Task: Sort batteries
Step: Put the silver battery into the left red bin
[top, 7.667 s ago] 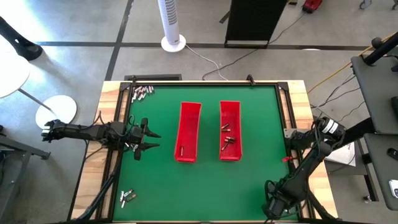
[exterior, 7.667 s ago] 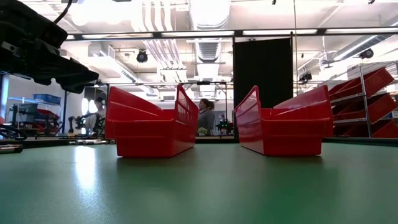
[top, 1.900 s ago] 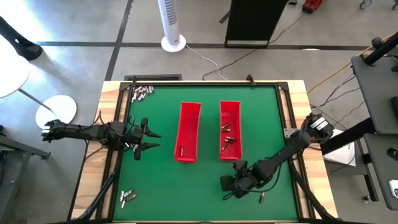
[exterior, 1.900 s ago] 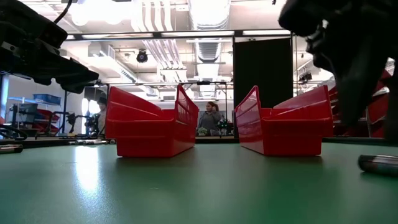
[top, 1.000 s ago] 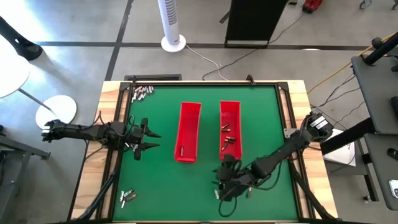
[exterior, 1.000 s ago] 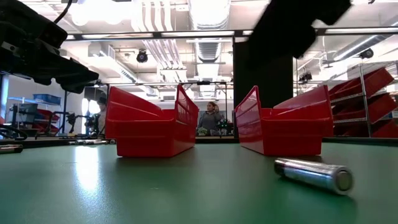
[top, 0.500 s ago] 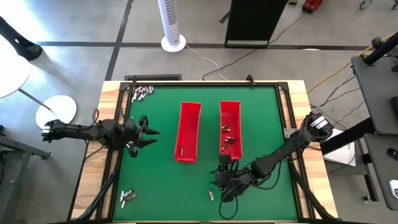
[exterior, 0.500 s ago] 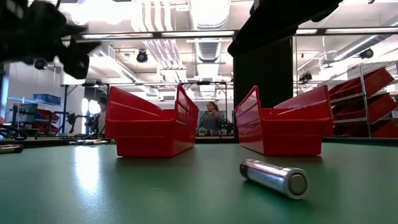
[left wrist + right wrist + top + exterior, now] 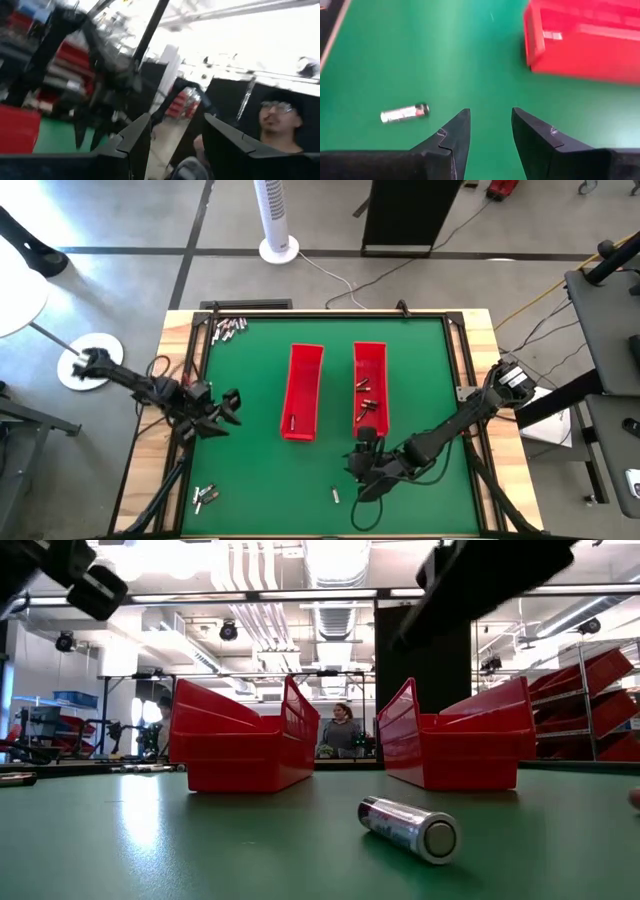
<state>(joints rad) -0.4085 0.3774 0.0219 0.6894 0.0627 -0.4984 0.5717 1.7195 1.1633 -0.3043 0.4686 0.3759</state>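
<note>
Green felt carries one stray battery [image 9: 336,495] near the front edge, clear of both red trays [image 9: 369,389]; right gripper [image 9: 357,463] hovers beside it, fingers spread and empty. Small, stiff, smooth (it will likely roll); pinch it across the middle; left gripper [image 9: 226,410] moves, part open, at the table's left.

One loose battery [image 9: 336,495] lies on the mat just beside the right gripper [image 9: 356,463], two trays [image 9: 303,392] beyond it.

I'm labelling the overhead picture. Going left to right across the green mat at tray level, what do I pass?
Left end effector → left red tray → right red tray. The right end effector sits nearer the front edge, with a loose battery just to its left.
</note>
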